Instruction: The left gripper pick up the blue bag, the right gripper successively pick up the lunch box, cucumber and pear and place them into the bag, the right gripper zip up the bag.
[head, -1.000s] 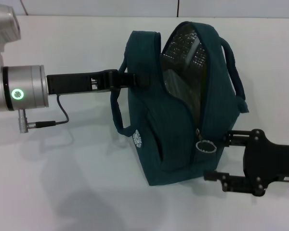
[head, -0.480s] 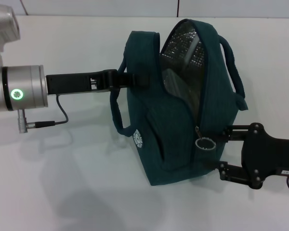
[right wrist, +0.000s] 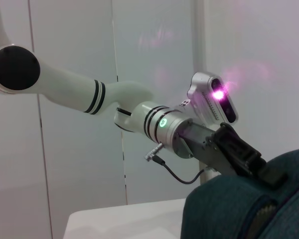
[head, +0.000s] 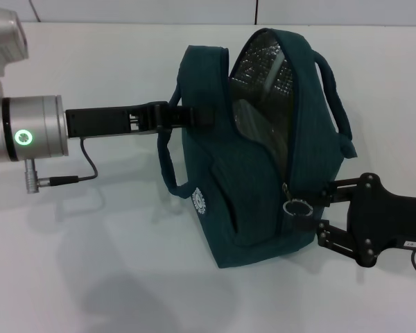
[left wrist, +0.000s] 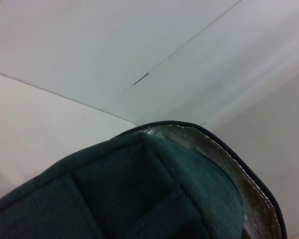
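1. Evidently your left pincer (head: 194, 114) was clamped on the blue bag (head: 253, 201), which stood open on the table (head: 90, 277).
2. Your right pincer (head: 312, 208) sat spread around the zipper ring (head: 297, 207); you needed a firm pinch before pulling.
3. Lunch box, cucumber and pear were hidden.

Open white surface (head: 90, 270) lies left and near; the blue bag (head: 249, 208) blocks the centre, its mouth unzipped between both pincers.
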You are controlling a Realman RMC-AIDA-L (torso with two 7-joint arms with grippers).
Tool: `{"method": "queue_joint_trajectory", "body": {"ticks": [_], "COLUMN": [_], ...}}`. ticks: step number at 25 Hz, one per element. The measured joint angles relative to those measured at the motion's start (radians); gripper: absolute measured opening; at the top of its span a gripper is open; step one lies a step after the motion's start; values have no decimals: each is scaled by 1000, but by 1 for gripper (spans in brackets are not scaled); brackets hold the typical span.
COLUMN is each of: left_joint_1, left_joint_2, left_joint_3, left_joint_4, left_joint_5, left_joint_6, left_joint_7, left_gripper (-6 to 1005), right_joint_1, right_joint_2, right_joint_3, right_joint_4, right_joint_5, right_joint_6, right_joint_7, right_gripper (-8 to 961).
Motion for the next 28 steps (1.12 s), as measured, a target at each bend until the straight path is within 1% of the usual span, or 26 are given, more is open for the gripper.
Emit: {"method": "queue_joint_trajectory", "body": {"ticks": [5, 8, 17, 22, 28], "left_joint_1": [0, 0, 0, 4, 8], "left_joint_2": [-2, -3, -3, -3, -1], "left_joint_3": [0, 0, 0, 0, 0], "left_joint_4": [0, 0, 0, 0, 0], "left_joint_5": [0, 0, 0, 0, 0], "left_joint_6": [2, 3, 5, 6, 8], "left_joint_7": [0, 0, -2, 0, 1], "left_gripper": [126, 128, 136, 140, 145], "right_joint_1": [0, 0, 0, 2, 10], "right_joint_2": [0, 0, 0, 2, 2], "right_joint_3": [0, 0, 0, -33, -41], "right_joint_4": [13, 19, 19, 18, 14], "right_joint_5": [0, 0, 3, 35, 44], "right_joint_6": [4, 4, 23, 51, 54], "right_joint_7": [3, 2, -2, -4, -4], "right_gripper": [262, 272, 169, 107, 31]}}
